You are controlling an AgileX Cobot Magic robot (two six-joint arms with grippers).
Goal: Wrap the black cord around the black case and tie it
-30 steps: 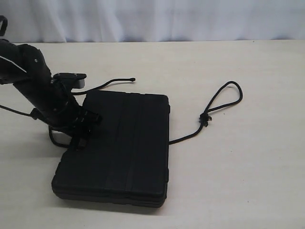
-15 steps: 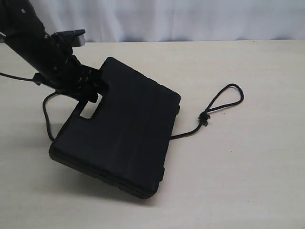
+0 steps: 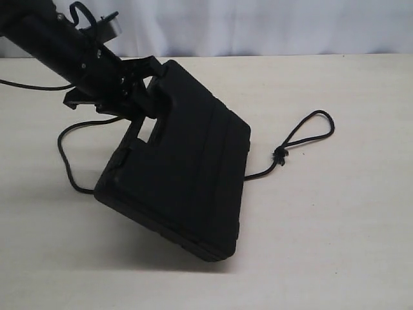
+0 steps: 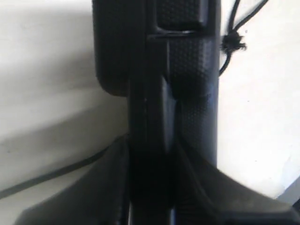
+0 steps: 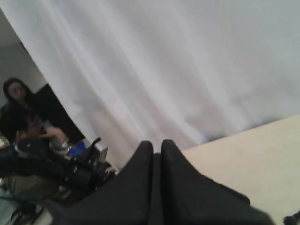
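Scene: we see a pale table (image 3: 348, 245) with a white curtain (image 3: 271, 26) hanging along its far edge.

Black case: the black case (image 3: 187, 174) sits left of centre and is steeply tilted. Its far end, with the handle slot (image 3: 150, 128), is up in the air. Its near end is low by the table, and we cannot tell whether that edge touches the surface.

Left gripper: the left gripper (image 3: 147, 90) reaches in from the far left. It is clamped on the raised handle end of the case, just beside the slot. In the wrist view we see one of its fingers (image 4: 108, 187) on each side of the case's ribbed edge, pressed against it.

Black cord: the black cord (image 3: 310, 129) lies on the table. Its loop rests to the right of the case, apart from it, and is closed by a knot (image 3: 279, 155). From the knot a strand runs left and disappears under the case's right side. Another stretch curves across the table left of the case, below the arm.

Right gripper: the right gripper (image 5: 157, 150) shows only in its own wrist view. Its two fingers are pressed together with nothing between them, above the table and pointing toward the curtain.

Background: past the curtain's edge in that view we see a person with long dark hair beside some equipment, all blurred.
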